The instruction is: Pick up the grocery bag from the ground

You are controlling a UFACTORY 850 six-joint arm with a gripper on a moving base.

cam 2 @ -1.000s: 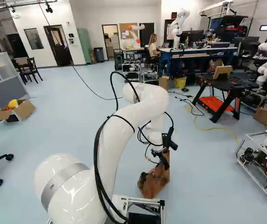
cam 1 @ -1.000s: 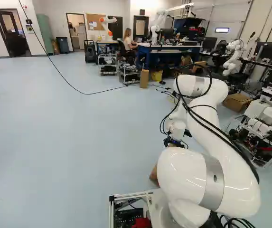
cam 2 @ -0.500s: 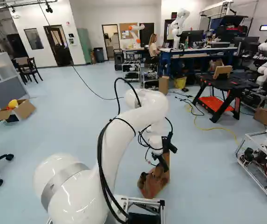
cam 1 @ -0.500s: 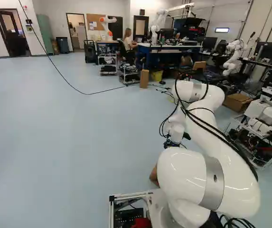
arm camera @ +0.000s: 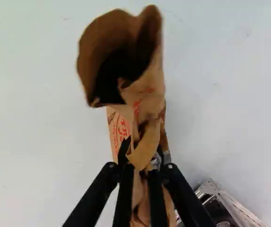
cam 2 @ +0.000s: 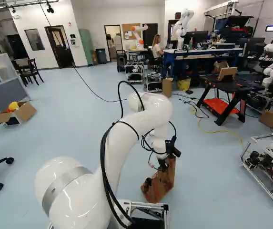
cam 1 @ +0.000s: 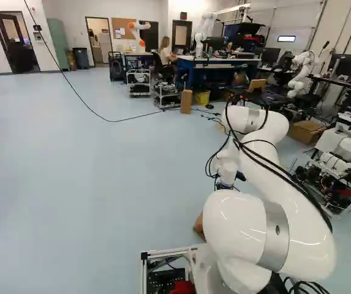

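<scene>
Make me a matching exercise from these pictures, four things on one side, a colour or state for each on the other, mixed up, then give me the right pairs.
Things:
1. Paper bag
2. Gripper
3. Tall cabinet
4. Open box

Colours and states:
A. Green, against the far wall
B. Holding something yellow
C. Brown with red print
D. Shut on folded brown paper

Right pairs: 1-C, 2-D, 3-A, 4-B
</scene>
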